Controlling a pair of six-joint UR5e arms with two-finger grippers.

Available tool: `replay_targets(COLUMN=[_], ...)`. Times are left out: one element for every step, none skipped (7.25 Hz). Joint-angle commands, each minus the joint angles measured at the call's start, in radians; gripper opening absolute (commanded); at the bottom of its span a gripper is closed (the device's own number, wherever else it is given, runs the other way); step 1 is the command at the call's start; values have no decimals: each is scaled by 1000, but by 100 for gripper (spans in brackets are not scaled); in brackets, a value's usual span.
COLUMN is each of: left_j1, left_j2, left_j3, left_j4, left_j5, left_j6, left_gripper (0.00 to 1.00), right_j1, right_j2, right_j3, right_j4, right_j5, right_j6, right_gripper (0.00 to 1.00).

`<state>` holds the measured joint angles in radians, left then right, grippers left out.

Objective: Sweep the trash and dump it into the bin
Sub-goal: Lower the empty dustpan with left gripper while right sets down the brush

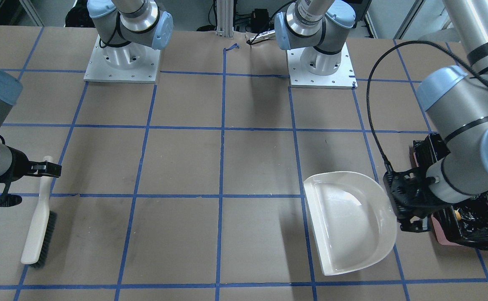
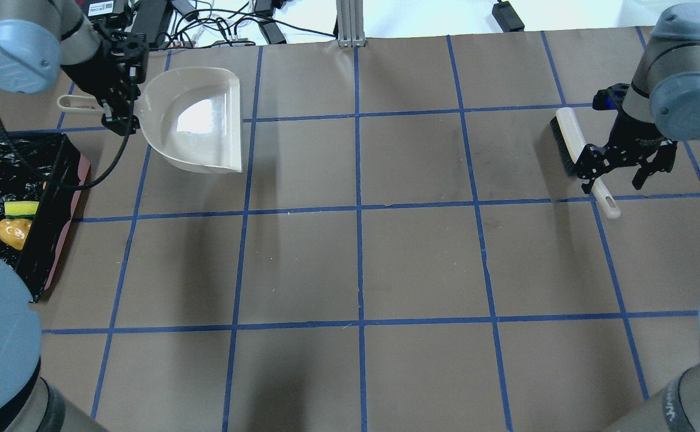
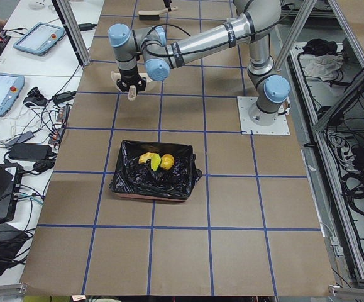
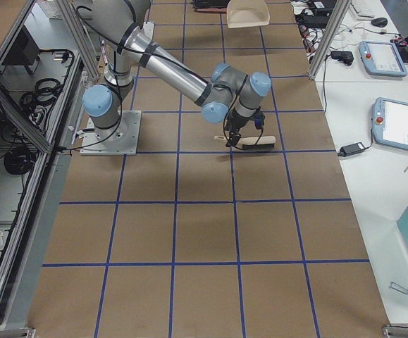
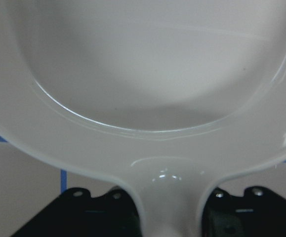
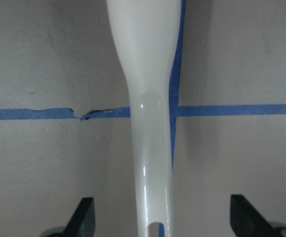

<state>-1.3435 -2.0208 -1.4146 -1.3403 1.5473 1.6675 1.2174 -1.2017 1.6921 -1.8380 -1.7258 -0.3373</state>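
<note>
Pink black-lined bin [image 2: 69, 223] at the overhead view's left edge holds the trash, with sponge wedge [image 2: 21, 208] and amber piece [image 2: 15, 232] showing. At upper left the left gripper [image 2: 120, 101] clamps the dustpan [image 2: 200, 120] by its handle; at right the right gripper [image 2: 613, 177] hangs spread wide over the brush [image 2: 567, 139]

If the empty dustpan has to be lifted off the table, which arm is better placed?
Left. The left gripper sits at the dustpan handle, jaws either side of its neck in the wrist view. The right gripper hangs open over the brush at the table's opposite end.
</note>
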Motion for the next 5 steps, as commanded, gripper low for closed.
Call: replay_targets(left_j1=[-43,-58,-74,-75,-92], left_j2=[-100,-125,-145,-151,-151], left_j3=[0,-1,2,9,9], left_j4=[15,65,105,119,154], left_j5=[-24,-26,-20,-16,-10], left_j6=[-28,-26,7,52,76], left_gripper=[0,0,0,0,0], right_j1=[1,4,5,5,7], right_j2=[-79,-117,-159,-192,-237], right_j3=[-46,-49,-61,-90,-127], right_j4=[9,12,35,101,183], right_j5=[12,14,38,72,75], right_j6=[-2,-2,0,3,6], right_gripper=[99,99,99,99,99])
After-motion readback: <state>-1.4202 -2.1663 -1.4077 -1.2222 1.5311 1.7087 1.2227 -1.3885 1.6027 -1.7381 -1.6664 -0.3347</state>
